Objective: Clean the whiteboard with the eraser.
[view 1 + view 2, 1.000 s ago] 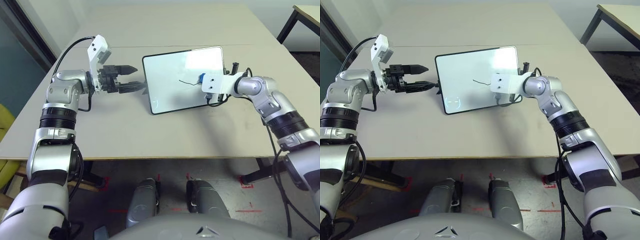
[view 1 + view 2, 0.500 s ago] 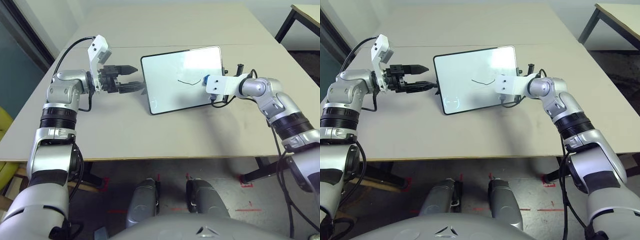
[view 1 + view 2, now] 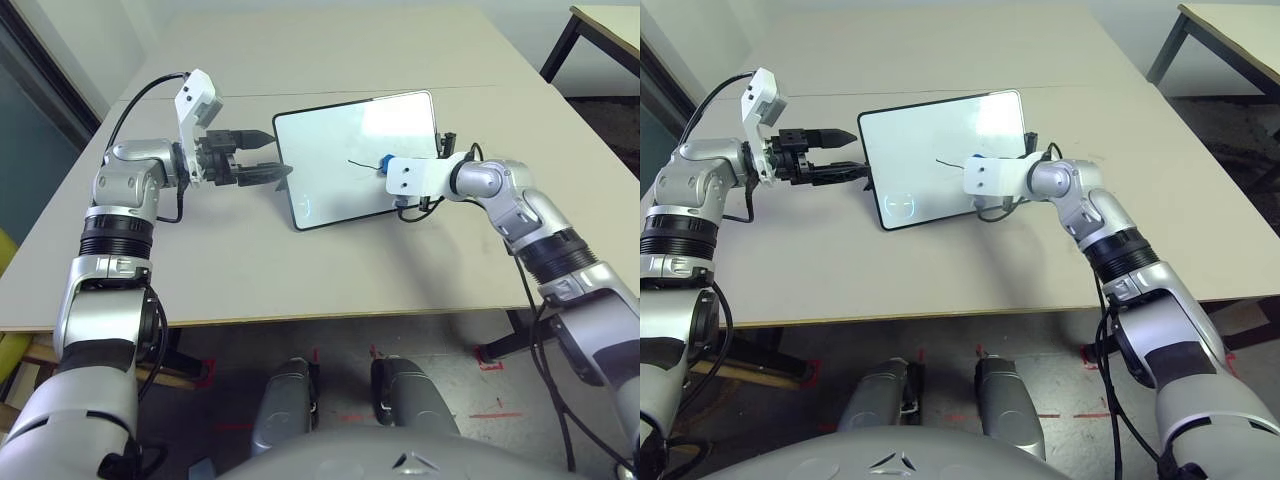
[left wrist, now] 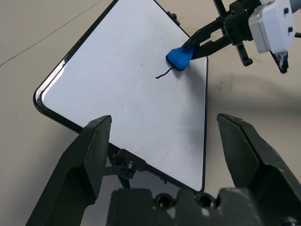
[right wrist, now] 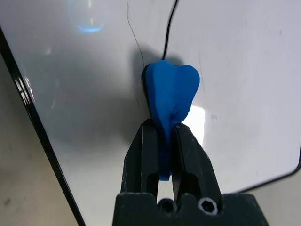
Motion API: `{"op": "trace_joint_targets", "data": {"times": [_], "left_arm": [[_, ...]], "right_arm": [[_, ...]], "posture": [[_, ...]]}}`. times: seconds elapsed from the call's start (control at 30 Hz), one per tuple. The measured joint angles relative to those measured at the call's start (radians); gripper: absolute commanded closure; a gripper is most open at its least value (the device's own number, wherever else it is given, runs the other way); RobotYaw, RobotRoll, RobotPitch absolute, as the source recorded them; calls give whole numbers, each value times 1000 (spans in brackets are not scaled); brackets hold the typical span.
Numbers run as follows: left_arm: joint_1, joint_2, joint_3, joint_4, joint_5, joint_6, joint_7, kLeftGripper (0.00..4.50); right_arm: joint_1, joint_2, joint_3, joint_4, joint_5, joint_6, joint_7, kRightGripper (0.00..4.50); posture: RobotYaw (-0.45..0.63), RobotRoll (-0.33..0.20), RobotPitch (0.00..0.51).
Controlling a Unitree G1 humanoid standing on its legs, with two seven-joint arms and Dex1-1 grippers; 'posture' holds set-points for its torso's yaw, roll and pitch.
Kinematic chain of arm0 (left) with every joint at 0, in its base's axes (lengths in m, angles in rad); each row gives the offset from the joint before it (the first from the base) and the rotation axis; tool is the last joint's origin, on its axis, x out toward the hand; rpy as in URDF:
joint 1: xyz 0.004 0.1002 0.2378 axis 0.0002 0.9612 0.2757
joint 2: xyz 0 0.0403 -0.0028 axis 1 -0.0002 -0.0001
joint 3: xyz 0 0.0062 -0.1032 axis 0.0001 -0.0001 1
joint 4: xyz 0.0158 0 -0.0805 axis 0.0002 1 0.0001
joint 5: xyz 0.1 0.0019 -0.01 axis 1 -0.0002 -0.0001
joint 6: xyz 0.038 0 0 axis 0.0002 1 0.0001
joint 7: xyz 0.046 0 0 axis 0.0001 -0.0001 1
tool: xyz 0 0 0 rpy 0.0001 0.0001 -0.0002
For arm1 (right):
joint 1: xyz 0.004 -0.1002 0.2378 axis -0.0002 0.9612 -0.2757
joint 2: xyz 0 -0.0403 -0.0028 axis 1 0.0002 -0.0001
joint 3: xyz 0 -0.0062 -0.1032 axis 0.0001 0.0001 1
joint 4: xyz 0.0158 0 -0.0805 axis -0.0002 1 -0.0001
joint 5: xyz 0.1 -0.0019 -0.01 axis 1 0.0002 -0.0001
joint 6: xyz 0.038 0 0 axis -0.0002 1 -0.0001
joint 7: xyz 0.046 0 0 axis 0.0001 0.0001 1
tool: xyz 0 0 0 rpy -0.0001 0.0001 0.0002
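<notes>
pale table (image 3: 230, 270) — wooden edge | grey floor (image 3: 450, 370) — red marks | second table (image 3: 612, 22) beyond

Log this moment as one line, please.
right gripper: closed on blue eraser | eraser: at black marker line on whiteboard | left gripper: open beside whiteboard | line: partly unwiped

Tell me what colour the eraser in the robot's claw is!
The eraser is bright blue. It shows best in the right wrist view.
</notes>
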Motion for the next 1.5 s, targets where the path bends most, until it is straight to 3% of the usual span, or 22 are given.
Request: {"op": "trace_joint_targets", "data": {"times": [0.3, 0.5, 1.07, 1.5], "left_arm": [[0, 0, 0, -2, 0, 0, 1, 0], [0, 1, 5, -2, 0, 1, 6, 0], [-15, -21, 2, 10, 1, -8, 4, 0], [-28, -23, -2, 39, 1, -18, -4, 0]], "right_arm": [[-13, 81, 20, -16, -7, 16, 9, 4341], [-17, 81, 20, -17, -11, 16, 8, 4342], [84, -95, -1, -73, -10, 6, -1, 4353], [101, -174, -28, -59, -8, 7, -1, 4356]], "posture": [[172, 0, 73], [166, 0, 79], [119, 0, 85], [117, 0, 89]]}}
